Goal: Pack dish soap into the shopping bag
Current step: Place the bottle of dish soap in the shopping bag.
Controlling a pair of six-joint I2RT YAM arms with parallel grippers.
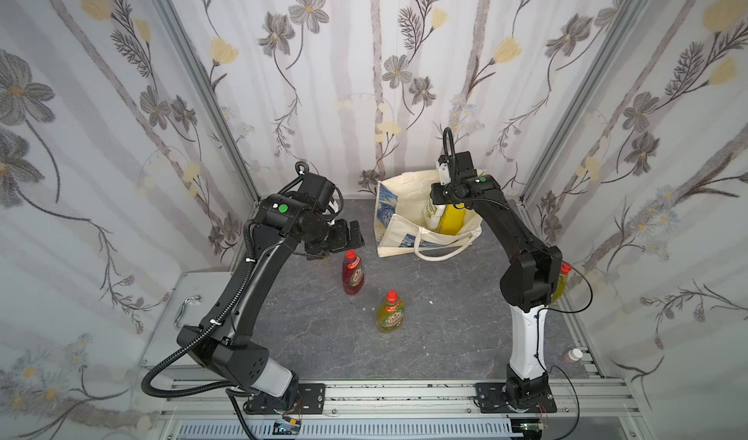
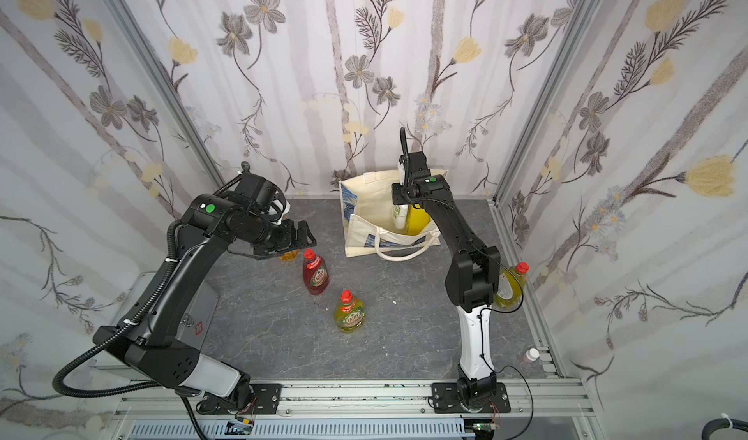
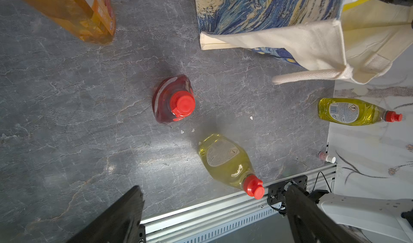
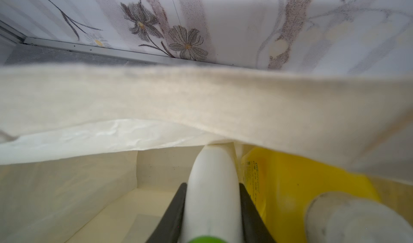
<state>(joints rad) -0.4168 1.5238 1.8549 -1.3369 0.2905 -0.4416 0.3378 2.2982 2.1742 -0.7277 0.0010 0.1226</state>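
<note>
bottle inside bag, beside pump bottle

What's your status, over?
Right gripper shut on white bottle, inside bag beside yellow bottle. Left gripper open, empty, near red bottle. Nothing blocking.

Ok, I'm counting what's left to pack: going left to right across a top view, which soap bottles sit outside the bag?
First the orange bottle → red bottle → middle yellow-green bottle → far-right yellow-green bottle, partly behind the right arm.
</note>
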